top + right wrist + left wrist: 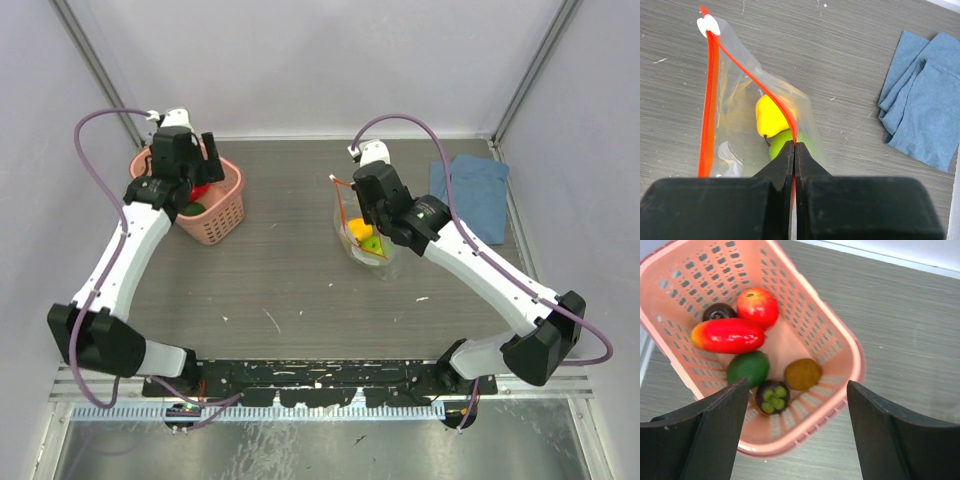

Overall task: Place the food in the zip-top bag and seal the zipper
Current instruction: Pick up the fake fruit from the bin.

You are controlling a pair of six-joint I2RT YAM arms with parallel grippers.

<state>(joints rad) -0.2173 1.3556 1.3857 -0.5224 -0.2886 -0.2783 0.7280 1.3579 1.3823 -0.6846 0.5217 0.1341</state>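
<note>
My left gripper [797, 390] hangs open over the near end of the pink basket [840, 335], holding nothing. Several pieces of food lie in the basket: a red apple [757, 306], a red-yellow mango [727, 335], a green fruit [747, 367], a brown kiwi [802, 373] and a dark mangosteen [772, 396]. The zip-top bag [735, 125] stands at mid-table with its mouth spread open. A yellow pear [771, 117] and a green fruit [780, 147] lie inside it. My right gripper [795, 145] is shut on one side of the orange-red zipper [708, 100]. The white slider [707, 25] sits at the far end.
A folded blue cloth [922, 105] lies right of the bag, near the right wall [600, 100]. The basket [215, 215] stands at the back left, close to the left wall. Bare grey table [290, 270] lies between basket and bag.
</note>
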